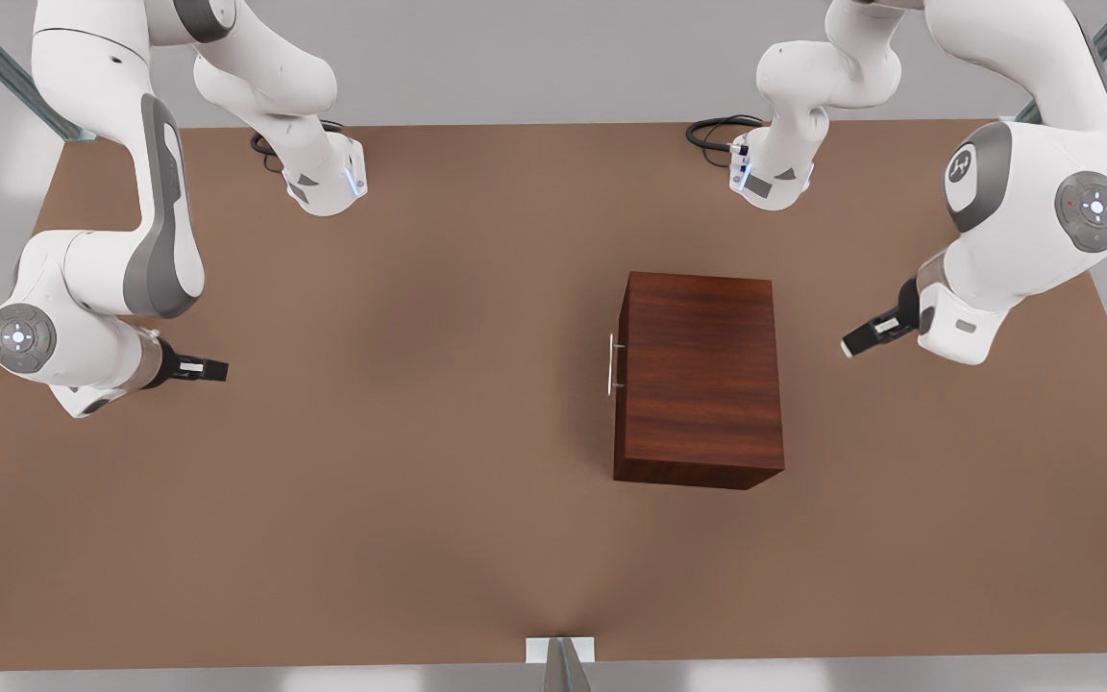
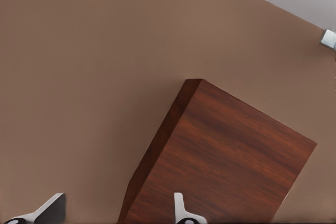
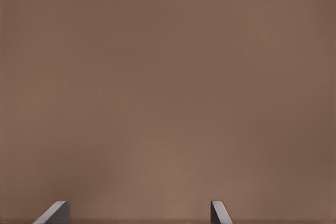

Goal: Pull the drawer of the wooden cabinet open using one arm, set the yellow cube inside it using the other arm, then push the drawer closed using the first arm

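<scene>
The wooden cabinet [image 1: 698, 375] [image 2: 226, 161] stands on the table, to the right of the middle in the front view. Its drawer is pushed in flush, and the silver bar handle [image 1: 610, 363] sticks out on the side facing the front view's left. My left gripper [image 1: 851, 344] [image 2: 118, 203] hovers open a little to the cabinet's right in the front view, on the side opposite the handle. Far off at the front view's left, my right gripper [image 1: 219, 369] [image 3: 137, 205] is open over bare table. The yellow cube is out of view.
The brown table [image 1: 419, 481] spreads wide around the cabinet. Both arm bases [image 1: 328, 183] [image 1: 770, 178] sit near its far edge with black cables beside them. A small metal bracket [image 1: 559, 650] [image 2: 328, 39] marks the near edge.
</scene>
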